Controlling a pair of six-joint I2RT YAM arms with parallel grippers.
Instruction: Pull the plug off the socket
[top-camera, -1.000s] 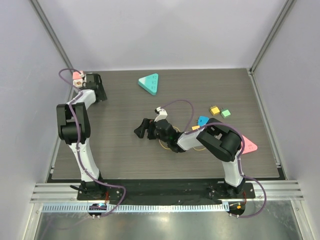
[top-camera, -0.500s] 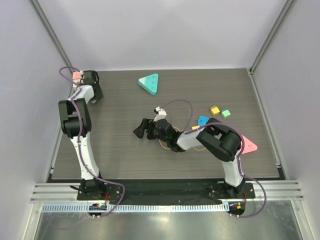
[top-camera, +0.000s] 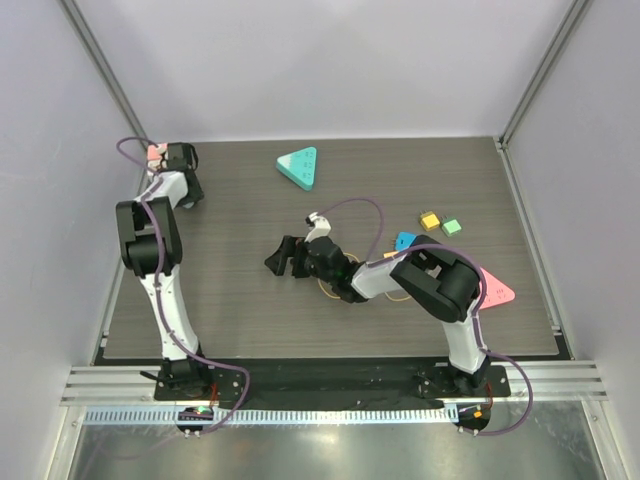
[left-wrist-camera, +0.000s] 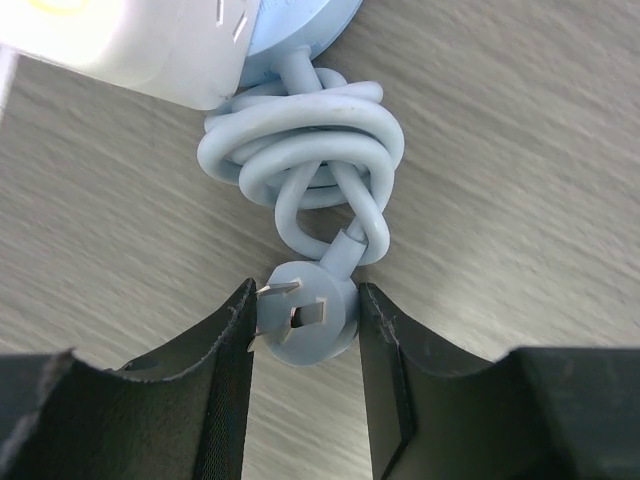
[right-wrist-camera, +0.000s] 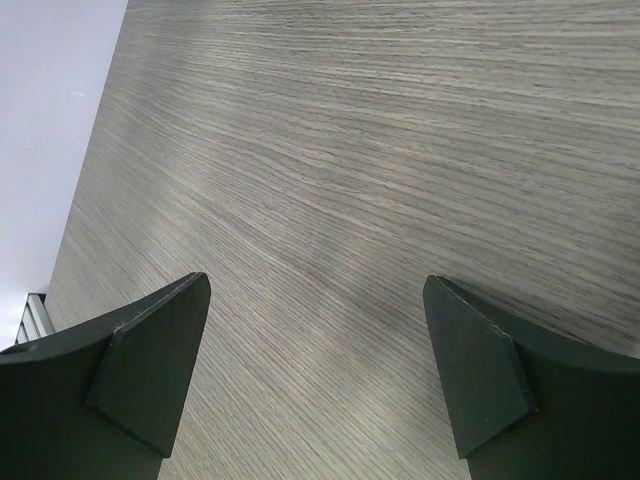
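Note:
The pale blue plug (left-wrist-camera: 312, 325) lies on the table with its metal prongs bare, out of the socket. Its cable (left-wrist-camera: 305, 150) is wound in a knot and runs to a blue round part beside the white socket block (left-wrist-camera: 120, 50). My left gripper (left-wrist-camera: 305, 290) is shut on the plug, one finger against the prongs and the other against the rim. From above, the left gripper (top-camera: 182, 160) sits in the far left corner beside the pink and white socket (top-camera: 155, 152). My right gripper (right-wrist-camera: 315, 290) stands open over bare table, mid-table in the top view (top-camera: 285, 257).
A green triangular block (top-camera: 298, 166) lies at the back centre. Blue (top-camera: 405, 240), yellow (top-camera: 430, 220) and small green (top-camera: 451, 227) blocks lie right of centre, and a pink triangle (top-camera: 497, 292) sits near the right arm. The side wall stands close to the left gripper.
My left gripper has shifted further into the far left corner and its jaws have closed onto the plug. The right arm has barely moved.

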